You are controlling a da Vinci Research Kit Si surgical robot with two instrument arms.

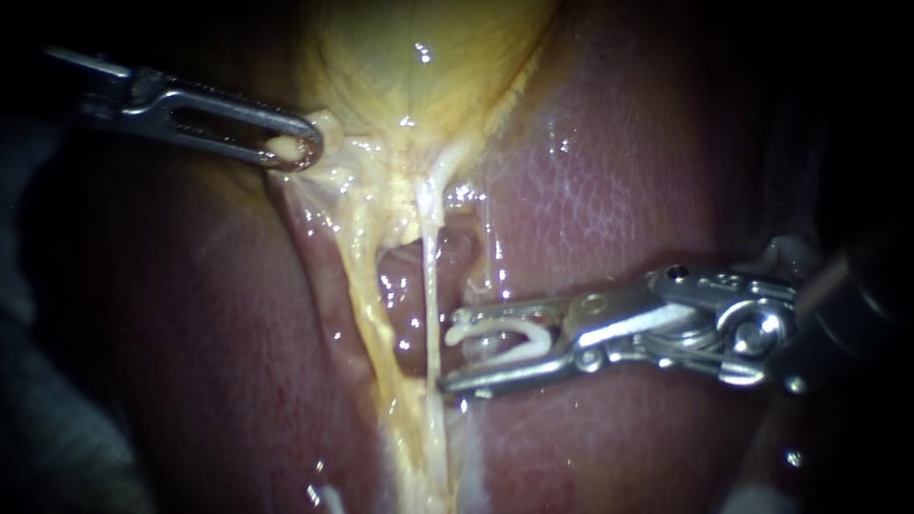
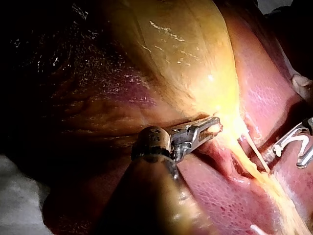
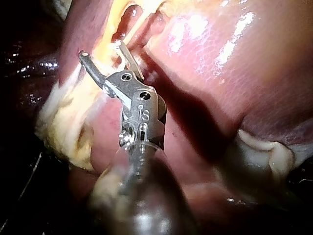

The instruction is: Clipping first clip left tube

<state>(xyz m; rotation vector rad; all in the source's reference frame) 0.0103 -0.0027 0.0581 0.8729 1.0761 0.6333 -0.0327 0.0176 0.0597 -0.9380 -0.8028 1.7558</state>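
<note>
Gallbladder [image 1: 419,67] tapers down from the top of the endoscope view to a narrow neck, w/ wet pink liver [image 1: 609,190] spreading on both sides. The left instrument [image 1: 307,150] comes in from upper left. Its end effector is clenched on a pale tag of tissue at the neck's left edge, and the tag shows thru the slot in the metal. Below the neck two strands run down: the left tube [image 1: 367,314], broader and yellow, and a thin pale tube [image 1: 430,286] just to its right. A small window [image 1: 400,281] btwn them shows liver. The right instrument [image 1: 447,352] enters from the right edge and lies across the liver. Its end effector is spread apart and grasps nothing, w/ a white clip [image 1: 495,335] seated inside. The tips reach the thin pale tube, and the lower tip touches or just crosses it; can't tell if that tube sits inside the mouth. The left tube lies beyond the tips, across the window, outside the end effector. Open room: bare liver above and below the right instrument, and the two instruments are well apart. Left of the left tube the liver falls off into dark. In the right wrist view the spread tips point at the yellow strands, w/ the liver's bulge close beside the end effector.
</note>
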